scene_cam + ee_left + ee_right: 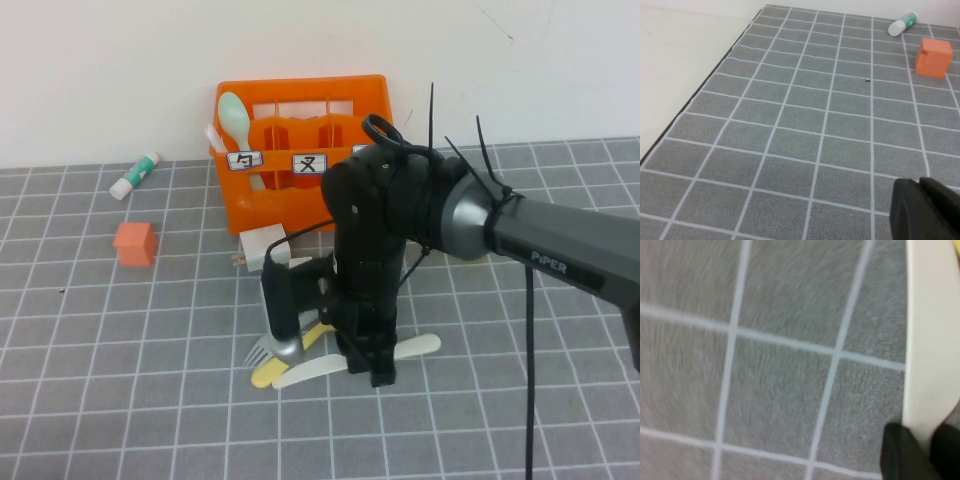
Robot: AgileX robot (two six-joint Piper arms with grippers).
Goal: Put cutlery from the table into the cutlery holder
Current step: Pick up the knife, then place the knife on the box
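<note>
The right tool (368, 368) is down at the table (100, 400), over the cutlery lying in front of the orange cutlery holder (300, 150). In the right wrist view its 2 dark fingers (900, 452) stand on either side of the white knife (930, 340), closed in on the blade and touching it. The white knife lies flat, beside the pale yellow knife (268, 374) and the light grey fork (268, 350) beneath the arm. A mint spoon (234, 116) stands in the holder's left compartment. An orange cube (134, 244) and a glue stick (135, 175) lie well to the left. The left tool (925, 210) hovers over bare table; it is closed.
</note>
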